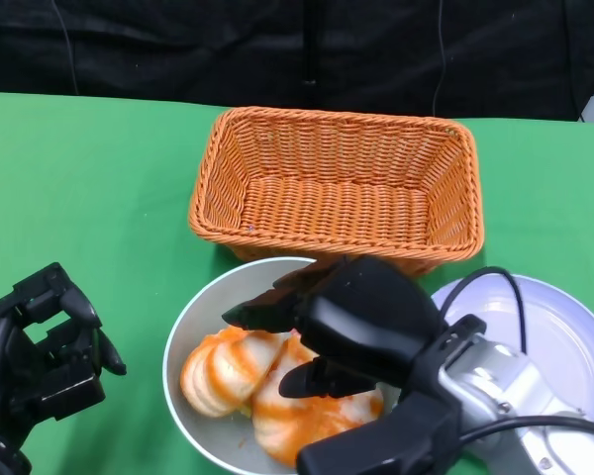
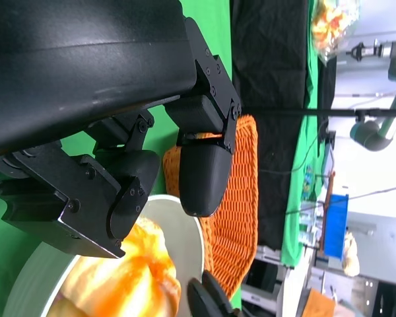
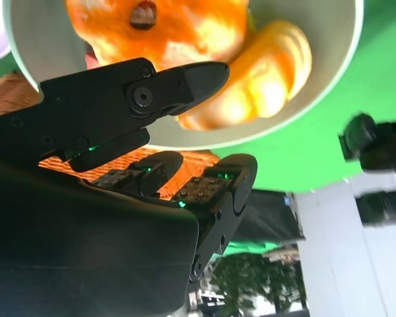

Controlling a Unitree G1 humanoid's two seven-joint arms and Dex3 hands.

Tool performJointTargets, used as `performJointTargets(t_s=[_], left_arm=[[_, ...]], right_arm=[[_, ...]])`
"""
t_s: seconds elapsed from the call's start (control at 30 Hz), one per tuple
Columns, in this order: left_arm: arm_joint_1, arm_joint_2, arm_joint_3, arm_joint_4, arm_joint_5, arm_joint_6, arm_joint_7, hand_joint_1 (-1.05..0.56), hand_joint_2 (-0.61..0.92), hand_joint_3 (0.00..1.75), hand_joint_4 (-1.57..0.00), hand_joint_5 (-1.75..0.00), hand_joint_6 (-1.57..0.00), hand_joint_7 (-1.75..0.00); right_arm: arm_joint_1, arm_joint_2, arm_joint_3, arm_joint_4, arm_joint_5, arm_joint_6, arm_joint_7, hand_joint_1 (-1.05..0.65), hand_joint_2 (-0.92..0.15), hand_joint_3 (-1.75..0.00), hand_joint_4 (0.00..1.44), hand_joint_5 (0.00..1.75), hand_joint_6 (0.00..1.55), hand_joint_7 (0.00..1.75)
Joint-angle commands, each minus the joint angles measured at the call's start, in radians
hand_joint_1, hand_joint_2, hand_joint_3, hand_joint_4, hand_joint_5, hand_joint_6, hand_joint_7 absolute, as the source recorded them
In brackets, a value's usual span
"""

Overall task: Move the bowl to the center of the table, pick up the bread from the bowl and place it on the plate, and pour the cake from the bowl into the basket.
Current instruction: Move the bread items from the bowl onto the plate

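With its fingers spread wide and empty over the bowl (image 1: 183, 341), the right hand (image 1: 327, 322) could grab the cake (image 1: 302, 411) instead of the touching bread (image 1: 223, 371).

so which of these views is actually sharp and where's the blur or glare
Head view: evenly lit and sharp, with soft glare on the plate and the weave of the basket crisp. Right wrist view: the right hand is dark, the pastries in the bowl look soft, and the background is bright and washed out. Left wrist view: the left hand fills the frame, nearly black, with the far room hazy.
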Motion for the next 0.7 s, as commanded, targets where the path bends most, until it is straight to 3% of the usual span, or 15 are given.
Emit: performJointTargets(t_s=[0.03,0.7], left_arm=[[0.008,0.005,0.008,-0.014,0.007,-0.002,0.021,0.13,0.51,1.42,-0.88,-1.75,-0.73,-1.75],[0.007,-0.025,0.009,-0.060,-0.001,0.018,0.072,0.13,0.50,1.44,-0.86,-1.75,-0.74,-1.75]], right_arm=[[-0.018,0.006,0.009,0.003,-0.017,0.020,0.008,-0.56,-0.91,-0.01,0.44,0.00,0.44,0.00],[-0.053,0.035,0.077,0.073,-0.127,0.085,0.007,-0.53,-0.90,0.00,0.40,0.00,0.41,0.00]])
